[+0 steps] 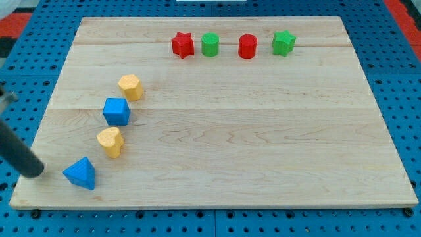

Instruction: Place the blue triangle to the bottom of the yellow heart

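One raised view, seemingly front-on, over whole board point(230, 131)

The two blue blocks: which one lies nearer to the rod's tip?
The blue triangle, at the view's bottom left, just right of my tip. The blue cube sits higher, between two yellow blocks.

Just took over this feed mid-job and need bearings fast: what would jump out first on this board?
A curved line of four blocks runs down the view's left: yellow hexagon, blue cube, yellow heart, then blue triangle at the bottom-left. My tip sits just left of the blue triangle. Along the top stand a red star, green cylinder, red cylinder and green star.
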You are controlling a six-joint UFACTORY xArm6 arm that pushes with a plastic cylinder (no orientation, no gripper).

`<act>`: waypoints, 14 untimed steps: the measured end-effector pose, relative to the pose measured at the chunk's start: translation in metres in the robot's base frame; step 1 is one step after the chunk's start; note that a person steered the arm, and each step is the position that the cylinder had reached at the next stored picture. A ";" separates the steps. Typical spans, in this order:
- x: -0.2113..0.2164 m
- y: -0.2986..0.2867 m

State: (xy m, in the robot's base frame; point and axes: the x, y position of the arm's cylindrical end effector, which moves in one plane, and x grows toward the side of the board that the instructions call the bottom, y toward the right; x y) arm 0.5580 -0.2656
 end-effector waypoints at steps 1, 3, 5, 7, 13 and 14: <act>0.006 0.014; 0.030 0.011; 0.017 0.046; 0.025 0.049; 0.007 0.079; 0.010 0.030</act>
State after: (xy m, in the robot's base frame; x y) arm 0.5675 -0.2359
